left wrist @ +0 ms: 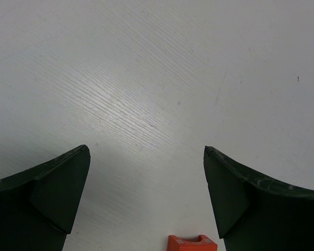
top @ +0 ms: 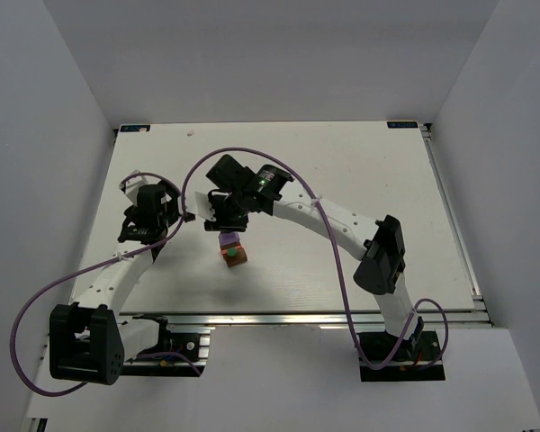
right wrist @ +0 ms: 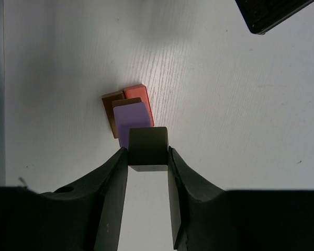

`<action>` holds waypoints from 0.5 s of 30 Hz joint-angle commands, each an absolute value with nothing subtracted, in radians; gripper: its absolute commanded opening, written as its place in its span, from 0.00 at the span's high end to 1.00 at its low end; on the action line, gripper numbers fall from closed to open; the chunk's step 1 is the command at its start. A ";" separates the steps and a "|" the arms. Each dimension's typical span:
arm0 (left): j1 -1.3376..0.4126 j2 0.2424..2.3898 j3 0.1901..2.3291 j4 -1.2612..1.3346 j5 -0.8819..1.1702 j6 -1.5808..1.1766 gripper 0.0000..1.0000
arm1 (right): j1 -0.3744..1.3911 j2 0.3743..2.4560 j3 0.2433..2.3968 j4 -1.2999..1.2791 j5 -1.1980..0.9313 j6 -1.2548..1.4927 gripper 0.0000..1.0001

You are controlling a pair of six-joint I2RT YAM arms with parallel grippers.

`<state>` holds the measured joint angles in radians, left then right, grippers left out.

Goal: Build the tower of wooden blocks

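The tower (top: pixel 233 255) stands mid-table. In the right wrist view it shows a lilac block (right wrist: pixel 131 119) on top, with a brown block (right wrist: pixel 109 106) and a red-orange block (right wrist: pixel 138 93) under it. A green patch (top: pixel 227 256) shows in the top view. My right gripper (right wrist: pixel 148 151) is shut on a dark grey-brown block (right wrist: pixel 147 146) and holds it just above the lilac block's far edge. My left gripper (left wrist: pixel 146 151) is open and empty over bare table, left of the tower (top: pixel 185 219). A red-orange notched piece (left wrist: pixel 192 244) lies at the bottom edge of the left wrist view.
The white table (top: pixel 360 171) has white walls at the back and sides and a metal rail (top: pixel 279 319) along its near edge. The left gripper's body (right wrist: pixel 267 13) shows in the right wrist view's top right corner, close to the right gripper.
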<state>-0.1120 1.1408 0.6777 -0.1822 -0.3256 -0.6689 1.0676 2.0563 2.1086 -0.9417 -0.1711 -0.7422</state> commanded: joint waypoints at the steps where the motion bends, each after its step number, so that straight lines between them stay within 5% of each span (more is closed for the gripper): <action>1: -0.107 1.141 0.670 -0.176 -0.337 -0.658 0.02 | 1.075 2.057 2.095 -0.950 -0.192 -0.770 0.84; 15: -0.107 1.140 0.670 -0.175 -0.337 -0.657 0.02 | 1.078 2.065 2.085 -0.946 -0.193 -0.801 0.81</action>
<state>-0.1120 1.1408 0.6777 -0.1822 -0.3256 -0.6685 1.0695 2.0590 2.0830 -0.9440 -0.1825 -0.7811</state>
